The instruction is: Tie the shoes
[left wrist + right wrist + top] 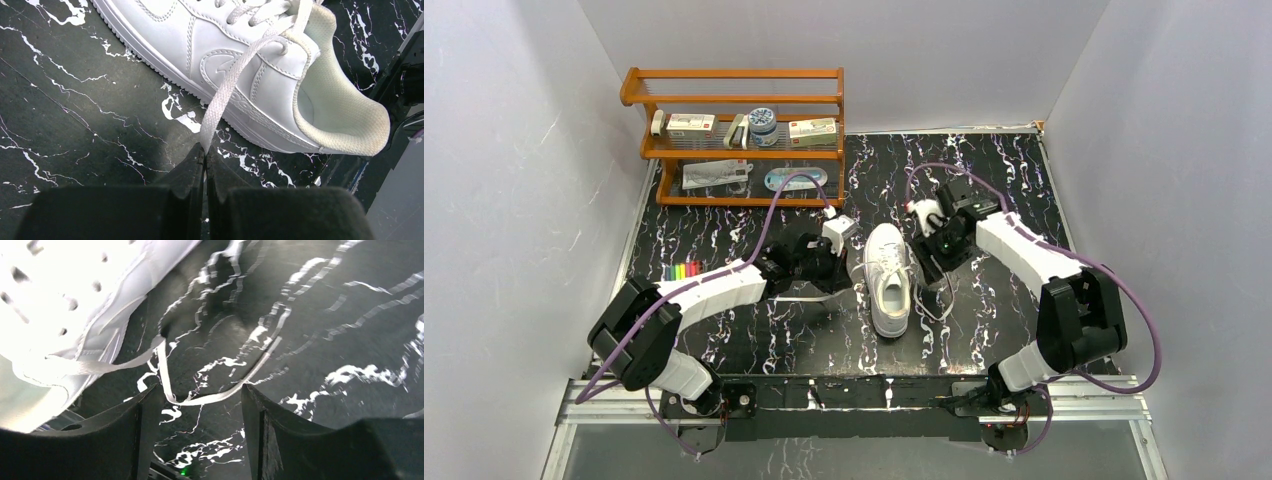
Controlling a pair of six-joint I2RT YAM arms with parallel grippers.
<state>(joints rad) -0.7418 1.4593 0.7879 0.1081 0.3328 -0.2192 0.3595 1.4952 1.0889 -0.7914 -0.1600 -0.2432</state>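
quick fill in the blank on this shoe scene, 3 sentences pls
1. The left gripper is ____ on a lace of the white sneaker.
2. The right gripper is ____, with a second lace lying loose in front of it.
3. In the top view, the wooden rack stands at the far ____ corner of the table.

Missing words: shut; open; left

A black, white-veined marble-patterned tabletop (804,345) is enclosed by plain white walls (514,150); an orange wooden shelf rack (734,98) is seen upper left.
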